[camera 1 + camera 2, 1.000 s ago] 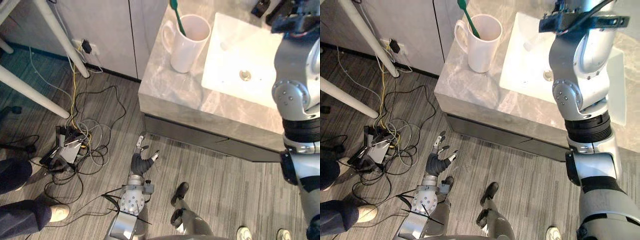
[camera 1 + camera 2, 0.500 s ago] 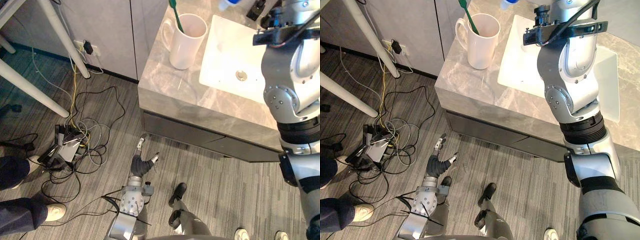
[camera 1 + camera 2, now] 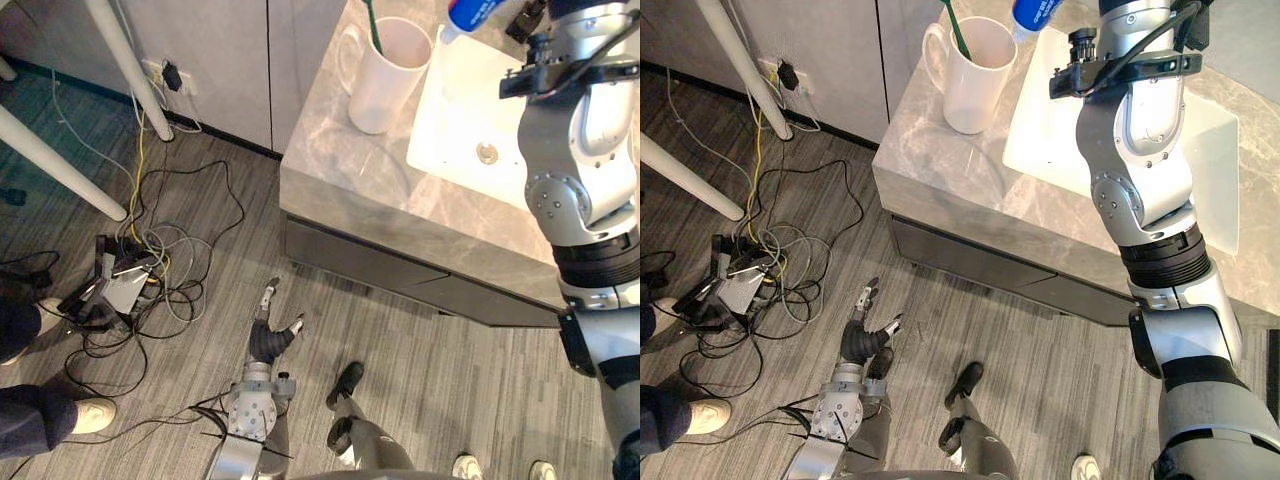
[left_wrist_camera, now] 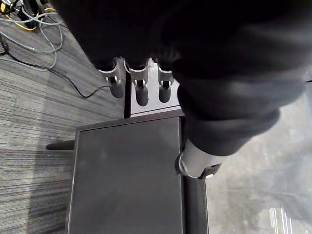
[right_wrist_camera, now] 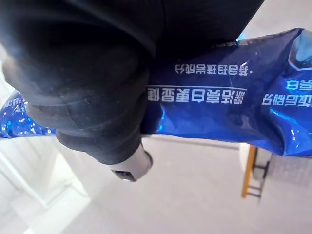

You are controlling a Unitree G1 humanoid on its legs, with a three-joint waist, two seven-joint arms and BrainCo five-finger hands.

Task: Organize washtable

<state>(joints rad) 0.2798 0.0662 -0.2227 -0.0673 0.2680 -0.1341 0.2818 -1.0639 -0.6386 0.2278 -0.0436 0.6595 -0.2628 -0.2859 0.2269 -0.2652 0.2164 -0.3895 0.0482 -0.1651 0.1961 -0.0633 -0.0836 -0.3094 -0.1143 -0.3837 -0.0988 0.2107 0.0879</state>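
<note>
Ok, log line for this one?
right hand: holding blue tube near white mug | left hand: open, hanging low | green toothbrush: in mug

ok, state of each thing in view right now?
toothpaste tube: held in the right hand, thumb curled across it.
white mug: upright on the counter.
green toothbrush: standing in the mug.
left hand: open, hanging low, holding nothing.
drawer front under the counter: shut.

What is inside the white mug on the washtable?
A green toothbrush stands leaning in the white mug. Its lower end and the mug's bottom are hidden by the mug's wall.
</note>
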